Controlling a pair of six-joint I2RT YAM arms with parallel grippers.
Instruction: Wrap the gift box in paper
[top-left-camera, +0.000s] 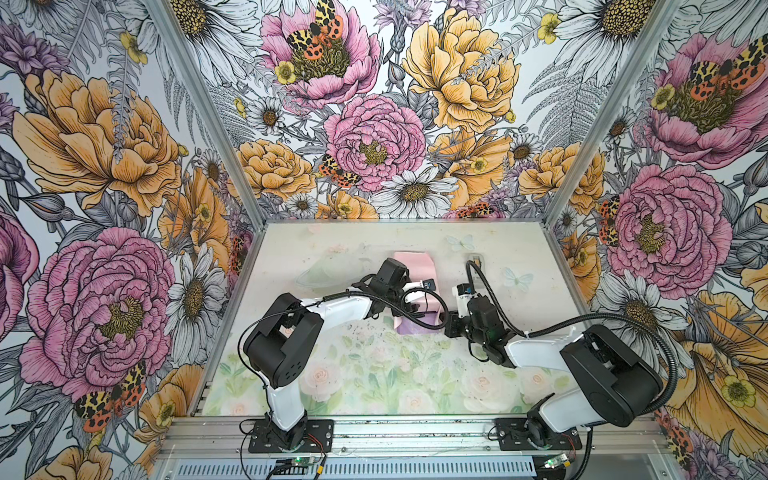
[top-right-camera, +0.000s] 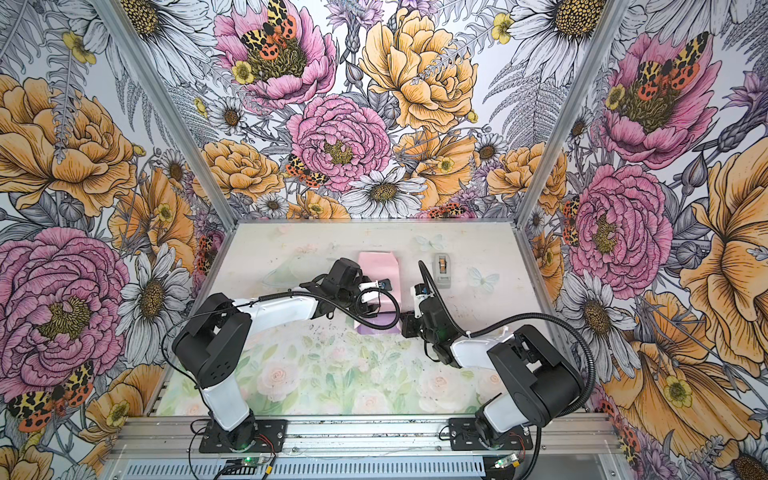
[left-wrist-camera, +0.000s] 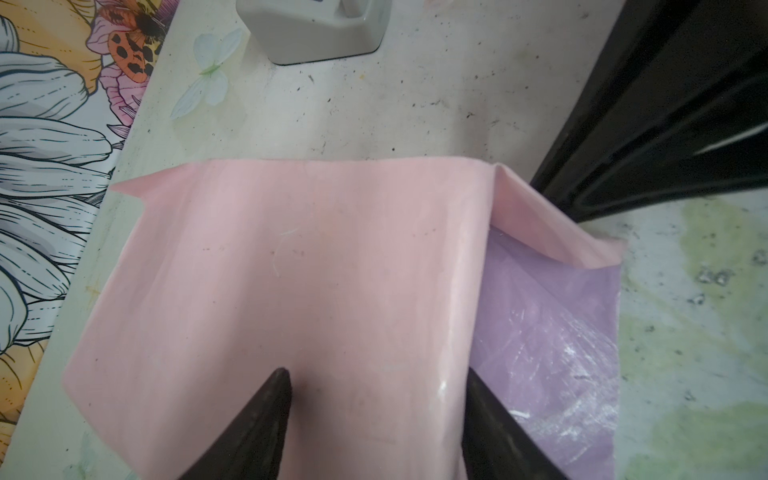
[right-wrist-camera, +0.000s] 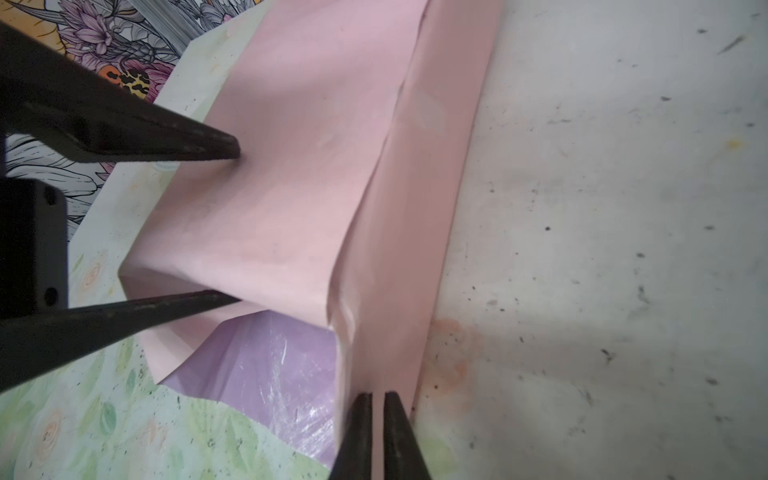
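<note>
The gift box is hidden under the paper (left-wrist-camera: 311, 270), whose pale pink face is folded over a box-shaped bulk in mid table in both top views (top-left-camera: 415, 262) (top-right-camera: 378, 262). A lilac part of the sheet (right-wrist-camera: 270, 365) lies flat at the near end. My left gripper (left-wrist-camera: 378, 374) is open, and its two fingertips (right-wrist-camera: 216, 145) are spread apart, one at the pink top face and the other past its near edge, at the open lilac end. My right gripper (right-wrist-camera: 378, 395) is shut to a narrow slit, with its tips against the pink side flap low on the right of the bundle. I cannot tell whether it pinches the paper.
A small grey tape dispenser (top-right-camera: 442, 270) stands behind my right gripper, also seen in the left wrist view (left-wrist-camera: 316, 29). Floral walls close the table (top-left-camera: 374, 374) on three sides. The right arm's black cable (top-left-camera: 490, 307) arches over the table beside the bundle.
</note>
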